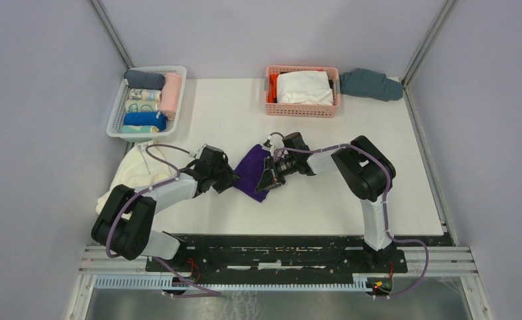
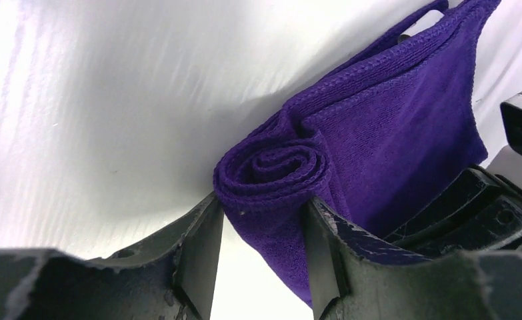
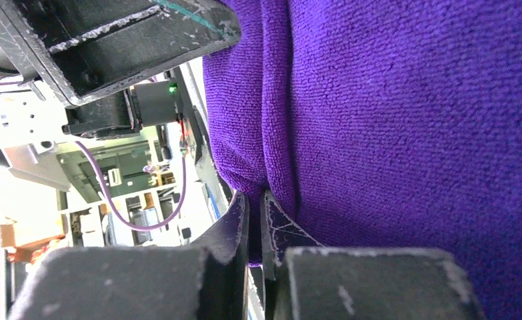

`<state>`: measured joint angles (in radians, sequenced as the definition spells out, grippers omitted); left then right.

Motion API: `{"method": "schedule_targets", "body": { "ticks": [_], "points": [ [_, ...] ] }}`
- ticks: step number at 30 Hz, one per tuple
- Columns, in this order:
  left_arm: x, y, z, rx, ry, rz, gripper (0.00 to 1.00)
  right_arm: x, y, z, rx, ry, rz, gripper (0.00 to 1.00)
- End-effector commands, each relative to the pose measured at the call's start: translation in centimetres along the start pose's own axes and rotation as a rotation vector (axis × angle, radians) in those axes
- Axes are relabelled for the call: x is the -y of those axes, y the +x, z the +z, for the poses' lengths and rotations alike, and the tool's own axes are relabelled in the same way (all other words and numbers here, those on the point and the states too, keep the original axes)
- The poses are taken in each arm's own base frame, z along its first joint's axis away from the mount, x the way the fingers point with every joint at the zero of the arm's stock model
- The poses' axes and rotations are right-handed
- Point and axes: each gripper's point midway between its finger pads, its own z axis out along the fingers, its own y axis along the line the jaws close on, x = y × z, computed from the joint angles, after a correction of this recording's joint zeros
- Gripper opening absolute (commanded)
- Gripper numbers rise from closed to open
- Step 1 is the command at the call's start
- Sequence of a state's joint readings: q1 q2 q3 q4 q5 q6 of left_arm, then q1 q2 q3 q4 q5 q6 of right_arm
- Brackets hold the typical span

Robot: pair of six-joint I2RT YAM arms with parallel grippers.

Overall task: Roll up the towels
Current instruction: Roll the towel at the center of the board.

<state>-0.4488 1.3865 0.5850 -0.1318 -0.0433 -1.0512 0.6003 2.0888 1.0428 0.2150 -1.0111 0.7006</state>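
The left gripper (image 2: 261,200) stands half closed around the rolled end of the purple towel (image 2: 391,133). The spiral sits between its two fingers (image 2: 201,260) and touches both, so it is held rather than merely framed. Beyond the fingertips the rest of the towel lies unrolled on the white table (image 1: 245,113), stretching away and to the gripper's right.

The right gripper (image 3: 253,197) faces the left one from the towel's other side. Its jaws are pinched almost together on a thin fold of the purple cloth (only a sliver of fabric shows between them), and the bulk of the towel fills the view ahead of it and to its right.

The cream towel (image 1: 135,173) lies loose, well behind the left gripper, at the table's left edge beside that arm. Farther beyond both grippers stand a white basket (image 1: 157,67) of rolled towels, a pink basket (image 1: 303,112) and a teal-grey cloth (image 1: 371,83).
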Motion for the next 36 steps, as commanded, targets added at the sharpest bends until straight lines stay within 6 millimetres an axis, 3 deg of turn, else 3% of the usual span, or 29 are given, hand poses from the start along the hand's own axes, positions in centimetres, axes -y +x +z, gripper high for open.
{"method": "schedule_targets", "body": {
  "ticks": [1, 6, 13, 18, 20, 25, 36],
  "points": [
    [0.0, -0.9, 1.0, 0.013, -0.030, 0.083, 0.52, -0.7, -1.5, -1.0, 0.067, 0.076, -0.120, 0.13],
    [-0.5, -0.4, 1.7, -0.020, -0.063, 0.099, 0.51, -2.2, -1.5, -2.6, 0.122, 0.189, -0.286, 0.34],
    [-0.8, -0.1, 1.7, -0.034, -0.078, 0.099, 0.51, -3.7, -1.9, -5.8, 0.203, 0.562, -0.609, 0.55],
    [-0.8, 0.0, 1.8, -0.042, -0.082, 0.096, 0.51, -6.1, -1.4, -4.5, 0.221, 0.711, -0.840, 0.59],
    [-0.7, 0.0, 1.7, -0.043, -0.081, 0.095, 0.51, -6.1, -1.5, -3.8, 0.224, 0.765, -0.896, 0.59],
    [-0.7, -0.1, 1.6, -0.044, -0.080, 0.097, 0.52, -5.4, -1.4, -2.0, 0.187, 0.845, -0.980, 0.59],
    [-1.0, 0.2, 1.8, -0.053, -0.090, 0.106, 0.52, 0.4, -0.9, 0.2, 0.053, 0.961, -0.985, 0.58]
  ]
}}
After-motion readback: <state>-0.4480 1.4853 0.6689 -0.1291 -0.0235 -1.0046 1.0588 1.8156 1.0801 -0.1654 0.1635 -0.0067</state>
